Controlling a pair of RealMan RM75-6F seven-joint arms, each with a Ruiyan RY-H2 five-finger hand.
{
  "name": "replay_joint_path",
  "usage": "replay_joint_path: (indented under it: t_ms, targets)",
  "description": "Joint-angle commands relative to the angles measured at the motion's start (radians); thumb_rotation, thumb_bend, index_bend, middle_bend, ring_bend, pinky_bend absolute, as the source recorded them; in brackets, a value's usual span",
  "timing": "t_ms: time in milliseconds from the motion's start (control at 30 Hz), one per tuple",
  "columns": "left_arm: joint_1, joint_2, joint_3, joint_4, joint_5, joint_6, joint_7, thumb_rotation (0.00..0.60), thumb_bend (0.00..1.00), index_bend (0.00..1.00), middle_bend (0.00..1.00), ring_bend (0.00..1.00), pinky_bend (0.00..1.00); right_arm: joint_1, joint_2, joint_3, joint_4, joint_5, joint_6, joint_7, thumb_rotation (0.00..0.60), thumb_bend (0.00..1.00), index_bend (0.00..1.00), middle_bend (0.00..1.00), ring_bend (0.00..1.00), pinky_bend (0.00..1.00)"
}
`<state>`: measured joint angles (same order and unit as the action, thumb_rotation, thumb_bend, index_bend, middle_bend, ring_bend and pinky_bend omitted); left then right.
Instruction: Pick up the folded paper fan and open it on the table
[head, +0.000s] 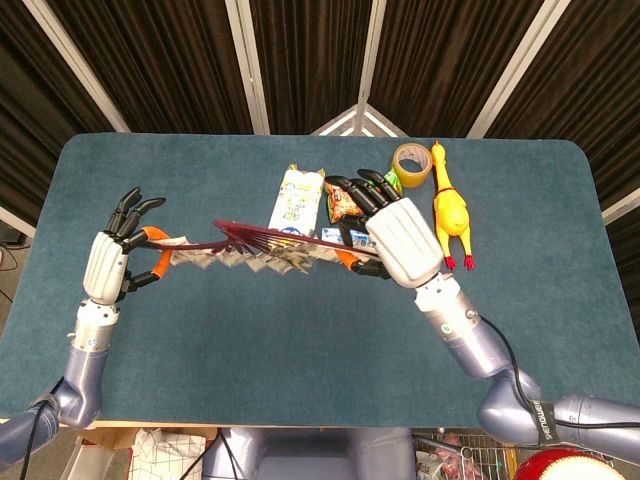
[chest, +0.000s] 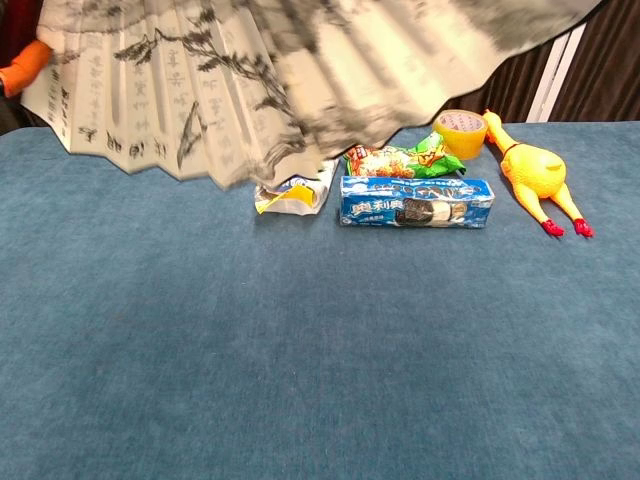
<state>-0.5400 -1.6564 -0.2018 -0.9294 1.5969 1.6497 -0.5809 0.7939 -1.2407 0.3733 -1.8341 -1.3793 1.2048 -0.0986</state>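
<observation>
Two hands on the fan (head: 262, 252), held up off the table (head: 300, 380) and spread wide betw. them. Left hand (head: 112, 262) pinches the fan's left end betw. orange-tipped thumb and fingers, other fingers fanned upward. Right hand (head: 392, 235) grips the right end near the dark red guard stick; exact finger contact is hidden under the palm, but it's clearly holding. Chest view shows the pleated paper w/ ink painting filling the top of frame, above the snacks.

Relative to the fan: white pack (head: 296, 197) just behind its middle, green bag (chest: 400, 161) and blue box (chest: 414, 201) behind its right end, tape roll (head: 410, 164) and rubber chicken (head: 449, 210) further right, well apart.

Handling, judged: fan is light, paper thin and easy to tear or crease; the sticks are stiff but slender. Best hold is on the outer guard sticks, not the paper. Pull evenly and gently; over-spreading could rip pleats at the ribs. Task looks nearly done; what's left is laying it flat on bare table in front of the snacks.
</observation>
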Motion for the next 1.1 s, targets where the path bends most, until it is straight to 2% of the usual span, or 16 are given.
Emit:
replay_joint_path:
  t_ms: [33, 467, 733, 1100]
  targets:
    - [-0.002, 0.002, -0.005, 0.046, 0.009, 0.025, 0.043, 0.6, 0.6, 0.56, 0.16, 0.0, 0.13, -0.016, 0.009, -0.015, 0.027, -0.024, 0.014, 0.021, 0.6, 0.41, 0.97, 0.19, 0.22, 0.15]
    - [-0.031, -0.023, -0.006, 0.167, 0.065, 0.135, 0.183, 0.6, 0.59, 0.56, 0.15, 0.0, 0.13, -0.042, -0.012, -0.075, 0.173, -0.121, 0.06, -0.003, 0.6, 0.41, 0.97, 0.2, 0.22, 0.15]
    - [-0.048, -0.057, 0.003, 0.244, 0.087, 0.177, 0.259, 0.6, 0.58, 0.56, 0.15, 0.0, 0.13, -0.064, -0.079, -0.107, 0.275, -0.138, 0.1, -0.011, 0.6, 0.41, 0.97, 0.2, 0.22, 0.15]
    - [-0.072, -0.112, 0.027, 0.323, 0.115, 0.217, 0.378, 0.6, 0.58, 0.54, 0.13, 0.0, 0.13, -0.084, -0.231, -0.132, 0.498, -0.121, 0.142, 0.034, 0.6, 0.41, 0.97, 0.2, 0.22, 0.15]
